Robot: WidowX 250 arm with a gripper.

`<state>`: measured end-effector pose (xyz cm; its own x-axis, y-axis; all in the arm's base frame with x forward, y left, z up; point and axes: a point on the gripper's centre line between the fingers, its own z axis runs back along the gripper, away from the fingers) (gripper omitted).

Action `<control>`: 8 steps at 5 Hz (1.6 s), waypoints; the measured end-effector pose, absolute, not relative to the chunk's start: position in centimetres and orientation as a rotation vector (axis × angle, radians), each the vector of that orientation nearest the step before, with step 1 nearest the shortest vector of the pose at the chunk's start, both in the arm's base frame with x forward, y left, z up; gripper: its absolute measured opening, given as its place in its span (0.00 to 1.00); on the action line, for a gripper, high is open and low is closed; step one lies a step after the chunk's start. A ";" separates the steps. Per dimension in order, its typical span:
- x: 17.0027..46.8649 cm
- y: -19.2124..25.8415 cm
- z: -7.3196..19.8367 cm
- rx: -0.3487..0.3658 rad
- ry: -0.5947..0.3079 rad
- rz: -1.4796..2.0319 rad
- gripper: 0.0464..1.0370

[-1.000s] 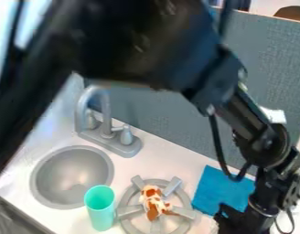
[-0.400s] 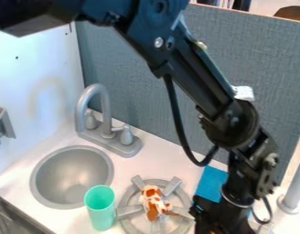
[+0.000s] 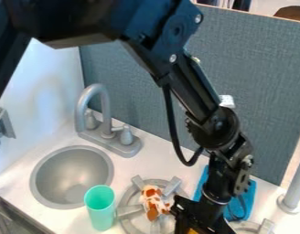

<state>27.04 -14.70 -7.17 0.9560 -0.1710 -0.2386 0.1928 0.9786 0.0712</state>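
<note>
1. Containers: cup upright at 7 o'clock in the view, mouth up, inner wall showing. Sink basin at 7–8, bare grey floor showing.
2. Spotted toy, orange-brown on white, lies on the near burner at 6, cup at its 8 o'clock.
3. Arm: in from 10–11, elbow high, drops toward 5. Gripper hangs low at 5, just beside toy; contact unclear.
4. Jaws: can't tell if spread or pressed together.
5. Blue cloth on tabletop, partly behind the wrist, 4–5 o'clock.
6. Count: 1 cup, 1 basin, 1 toy, 1 cloth, 2 burners (second at 5, partly hidden), 1 tap at 9, 2 tap handles.
</note>
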 end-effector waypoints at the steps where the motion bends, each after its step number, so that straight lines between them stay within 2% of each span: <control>1: 27.2 -13.3 -8.0 0.120 0.260 -0.162 0.63; 2: 27.7 -11.3 -8.8 0.126 0.287 -0.139 0.63; 3: 28.5 -11.2 -9.1 0.093 0.267 -0.135 0.63; 5: 28.7 -12.3 -9.5 0.033 0.249 -0.158 0.63; 6: 28.7 -13.4 -10.1 0.040 0.259 -0.169 0.63; 7: 28.8 -13.8 -10.3 0.038 0.268 -0.166 0.68; 8: 28.9 -13.9 -10.3 0.032 0.255 -0.115 0.93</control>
<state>28.89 -13.88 -10.34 0.9611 -0.1093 -0.2535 0.1175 0.9929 0.0173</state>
